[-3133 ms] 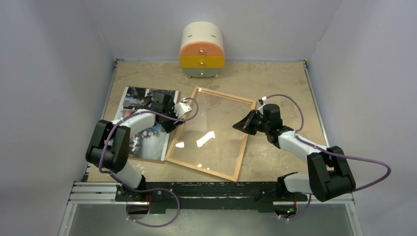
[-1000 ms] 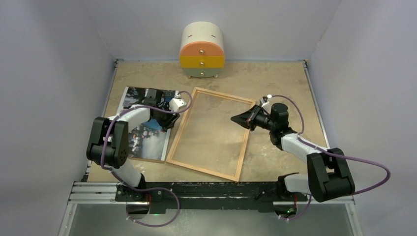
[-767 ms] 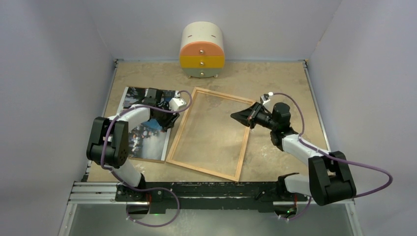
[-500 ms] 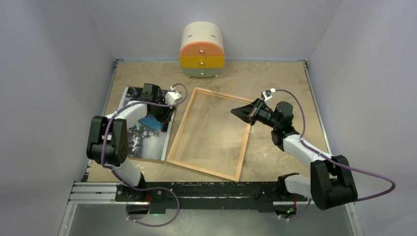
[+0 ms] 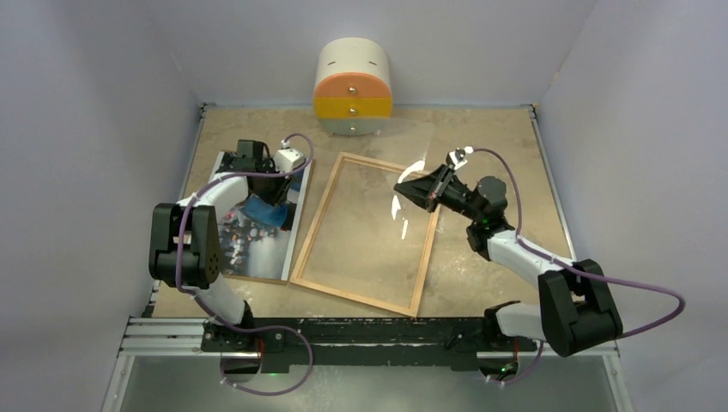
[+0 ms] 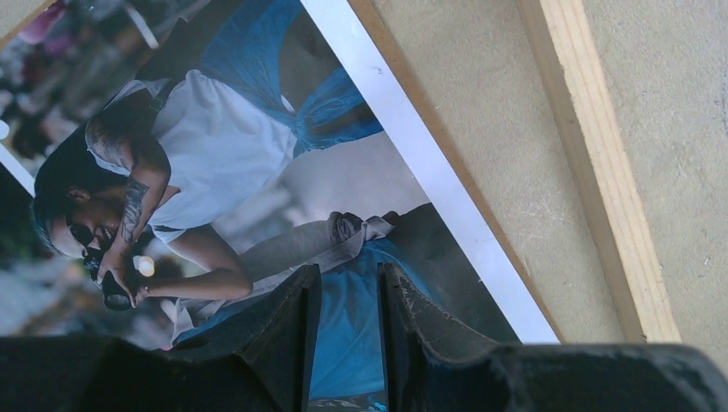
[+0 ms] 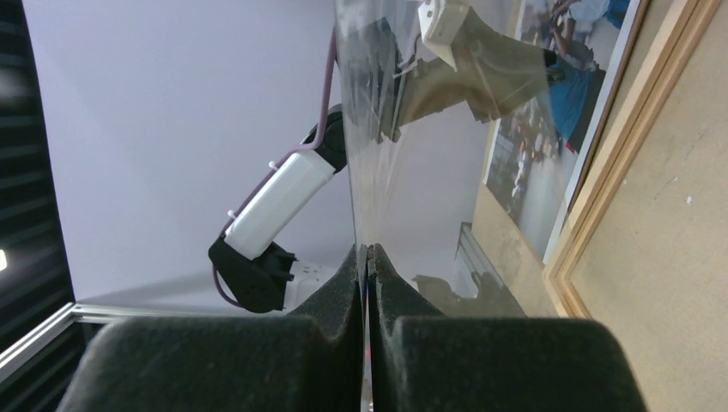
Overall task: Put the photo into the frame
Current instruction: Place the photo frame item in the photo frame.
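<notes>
Photo [image 5: 249,232] lies flat on brown backing board [image 6: 438,129], left part of top view, just beside frame [image 5: 353,297]. Long sides run same way. My left end effector [image 6: 343,287] sits right over photo, nearer arm, fingers a little apart, gripping nothing I can see. My right end effector [image 7: 367,257] is clenched on lifted clear pane [image 7: 369,154]. Frame is empty inside, counter [image 5: 481,146] showing through. I think photo must go rightward.

Round drawer cabinet [image 5: 353,88] at the table's [image 5: 489,137] far edge; clear pane [image 5: 403,154] tilted up. Brown backing board [image 5: 256,278] lies flat.
</notes>
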{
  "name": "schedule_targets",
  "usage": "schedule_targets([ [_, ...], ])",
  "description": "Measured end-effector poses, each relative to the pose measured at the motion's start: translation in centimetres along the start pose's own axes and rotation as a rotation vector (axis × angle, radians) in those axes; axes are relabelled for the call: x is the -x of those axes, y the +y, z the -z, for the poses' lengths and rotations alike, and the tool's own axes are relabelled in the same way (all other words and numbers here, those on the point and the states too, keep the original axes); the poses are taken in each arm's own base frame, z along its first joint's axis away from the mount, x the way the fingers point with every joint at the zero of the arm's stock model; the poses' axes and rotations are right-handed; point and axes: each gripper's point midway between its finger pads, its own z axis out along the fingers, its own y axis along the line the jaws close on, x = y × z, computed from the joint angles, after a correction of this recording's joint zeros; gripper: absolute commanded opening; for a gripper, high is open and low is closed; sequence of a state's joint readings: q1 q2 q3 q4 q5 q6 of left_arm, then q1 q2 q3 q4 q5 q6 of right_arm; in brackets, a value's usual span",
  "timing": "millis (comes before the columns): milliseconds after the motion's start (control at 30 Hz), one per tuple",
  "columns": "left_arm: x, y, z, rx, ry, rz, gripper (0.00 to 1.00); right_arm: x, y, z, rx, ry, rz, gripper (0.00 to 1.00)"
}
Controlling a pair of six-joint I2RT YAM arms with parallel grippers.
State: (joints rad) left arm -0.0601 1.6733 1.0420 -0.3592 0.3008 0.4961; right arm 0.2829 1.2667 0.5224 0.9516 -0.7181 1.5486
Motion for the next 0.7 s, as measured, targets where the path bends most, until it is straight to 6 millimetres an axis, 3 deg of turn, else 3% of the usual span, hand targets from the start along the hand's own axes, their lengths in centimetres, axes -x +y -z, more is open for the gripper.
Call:
schedule_targets([
  [200,-0.1,0.1,0.0,0.005,0.001,0.008,0.33,-0.3,-1.4,-0.4,-0.010,-0.003,-0.019,0.00],
  [500,-0.4,0.0,-0.1,0.001,0.007,0.010,0.32,-1.4,-9.8,2.1,-0.179,-0.086,-0.227,0.00],
  [700,-0.5,-0.1,-0.1,-0.002,0.009,0.010,0.32,-0.8,-9.0,1.5,-0.165,-0.090,-0.228,0.00],
])
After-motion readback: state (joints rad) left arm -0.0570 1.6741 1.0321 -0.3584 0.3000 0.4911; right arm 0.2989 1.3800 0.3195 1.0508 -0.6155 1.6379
